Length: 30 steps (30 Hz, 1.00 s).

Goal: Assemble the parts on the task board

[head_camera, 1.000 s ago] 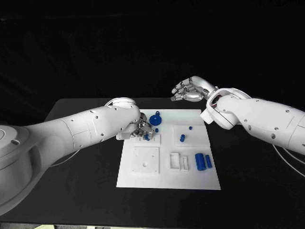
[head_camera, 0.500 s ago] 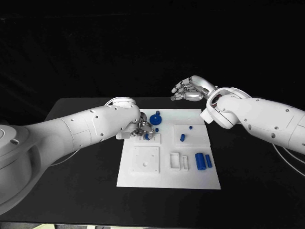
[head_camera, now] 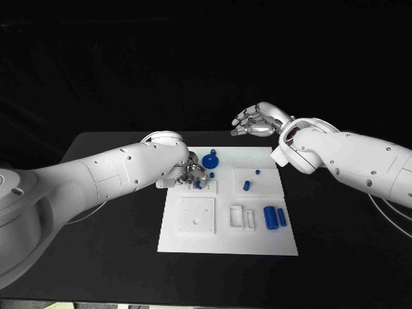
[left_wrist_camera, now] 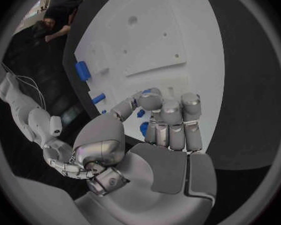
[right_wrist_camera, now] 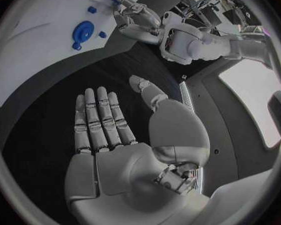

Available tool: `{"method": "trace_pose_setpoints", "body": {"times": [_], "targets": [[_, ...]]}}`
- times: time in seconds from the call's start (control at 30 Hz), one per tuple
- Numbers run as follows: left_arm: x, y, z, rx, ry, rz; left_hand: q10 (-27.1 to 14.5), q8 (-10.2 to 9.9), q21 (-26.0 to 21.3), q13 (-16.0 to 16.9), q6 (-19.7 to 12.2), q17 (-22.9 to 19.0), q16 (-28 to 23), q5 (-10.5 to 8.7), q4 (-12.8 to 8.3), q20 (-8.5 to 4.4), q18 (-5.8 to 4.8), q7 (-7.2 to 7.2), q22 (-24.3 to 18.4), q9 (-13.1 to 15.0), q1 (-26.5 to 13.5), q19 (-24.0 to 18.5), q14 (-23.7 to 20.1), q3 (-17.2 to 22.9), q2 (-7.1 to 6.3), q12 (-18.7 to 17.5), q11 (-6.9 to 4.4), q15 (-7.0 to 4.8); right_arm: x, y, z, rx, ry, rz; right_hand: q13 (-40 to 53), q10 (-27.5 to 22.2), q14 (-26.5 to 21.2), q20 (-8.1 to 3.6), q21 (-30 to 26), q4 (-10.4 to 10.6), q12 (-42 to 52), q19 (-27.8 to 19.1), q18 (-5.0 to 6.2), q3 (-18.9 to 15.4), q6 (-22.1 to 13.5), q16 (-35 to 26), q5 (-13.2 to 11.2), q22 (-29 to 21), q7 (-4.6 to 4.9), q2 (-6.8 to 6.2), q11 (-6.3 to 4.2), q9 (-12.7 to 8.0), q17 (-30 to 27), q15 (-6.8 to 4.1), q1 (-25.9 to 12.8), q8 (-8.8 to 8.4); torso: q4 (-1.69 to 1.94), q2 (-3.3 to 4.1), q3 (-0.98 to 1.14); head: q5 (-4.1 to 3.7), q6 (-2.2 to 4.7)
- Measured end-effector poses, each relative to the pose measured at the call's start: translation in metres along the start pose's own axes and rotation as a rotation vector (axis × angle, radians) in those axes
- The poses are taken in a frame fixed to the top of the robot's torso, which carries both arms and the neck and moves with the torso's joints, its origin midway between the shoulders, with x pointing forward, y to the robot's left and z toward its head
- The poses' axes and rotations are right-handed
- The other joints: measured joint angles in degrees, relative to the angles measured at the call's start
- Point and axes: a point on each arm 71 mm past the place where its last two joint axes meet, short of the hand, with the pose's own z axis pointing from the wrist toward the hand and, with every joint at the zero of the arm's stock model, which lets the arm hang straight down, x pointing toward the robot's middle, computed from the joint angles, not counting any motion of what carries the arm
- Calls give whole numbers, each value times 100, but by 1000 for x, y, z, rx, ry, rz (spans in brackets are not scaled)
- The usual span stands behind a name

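The white task board (head_camera: 226, 239) lies mid-table. My left hand (head_camera: 191, 174) hovers low over its far left part, fingers curled in, pinching a small blue peg (head_camera: 197, 184) between thumb and fingers; the left wrist view shows the hand (left_wrist_camera: 162, 130) with blue (left_wrist_camera: 141, 113) at its fingertips. A blue round part (head_camera: 210, 161) lies just beyond it, and it appears as a disc (right_wrist_camera: 84, 32) in the right wrist view. My right hand (head_camera: 257, 122) hangs raised past the board's far edge; its fingers (right_wrist_camera: 100, 120) are stretched out with nothing in them.
Two small blue pegs (head_camera: 258, 172) (head_camera: 246, 187) stand mid-board. Two blue cylinders (head_camera: 270, 217) (head_camera: 281, 217) lie at its right. A raised white square (head_camera: 197, 215) and a slotted white block (head_camera: 241, 217) sit nearer me. Black table (head_camera: 104, 193) surrounds the board.
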Motion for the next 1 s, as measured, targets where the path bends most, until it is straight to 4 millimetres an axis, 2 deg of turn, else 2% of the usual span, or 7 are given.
{"method": "trace_pose_setpoints", "body": {"times": [0.87,1.0], "targets": [[0,1,0,2,3,0,17,-11,0,-12,1,3,0,0,0,0,0,0,3,1,0,24,1,0,0,44,-18,0,0,0,0,0,4,1,0,0,1,0,0,0,0,0,0,0,0,0,0,11,0,23,0,-6,-10,-1,-23,0,2,1,4,2,-18],[0,0,0,2,2,-1,28,34,0,-13,1,9,0,0,0,-18,-9,0,3,-4,0,43,1,0,0,60,-29,0,0,0,0,0,4,1,0,0,1,21,0,0,-23,-21,0,32,0,0,167,25,0,23,0,-13,-27,-1,-23,0,3,0,4,3,-20]]}}
